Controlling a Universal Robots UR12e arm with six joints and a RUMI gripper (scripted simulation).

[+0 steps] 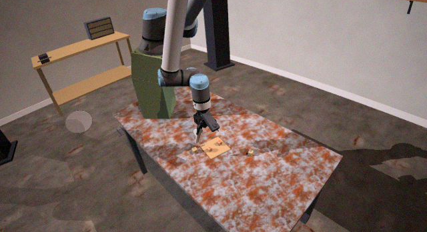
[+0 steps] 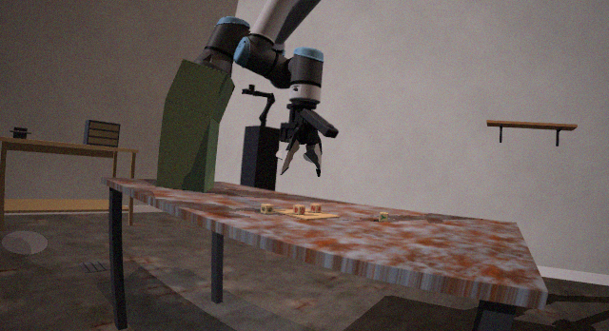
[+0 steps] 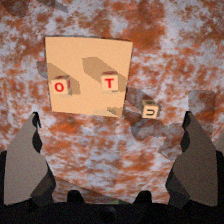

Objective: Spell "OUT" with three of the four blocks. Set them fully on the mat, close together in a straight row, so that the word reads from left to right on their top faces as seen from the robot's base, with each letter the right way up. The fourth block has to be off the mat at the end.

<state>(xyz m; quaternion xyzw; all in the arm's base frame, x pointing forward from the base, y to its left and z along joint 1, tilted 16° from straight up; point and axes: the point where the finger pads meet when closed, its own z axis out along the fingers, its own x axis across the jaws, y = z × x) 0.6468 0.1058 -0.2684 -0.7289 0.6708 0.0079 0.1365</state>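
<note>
Jaws spread wide and empty, the gripper (image 2: 304,165) hangs pointing down above the mat (image 3: 88,50) on the tabletop (image 2: 381,245).

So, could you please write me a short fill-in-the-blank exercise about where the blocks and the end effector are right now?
1. The number of blocks on the mat is ____.
2. The O block and the ____ block lie on the mat.
3. The U block lies on the table, ____ the mat.
4. The end effector hangs above the table with its fingers ____.

Missing words: two; T; off; open
</note>
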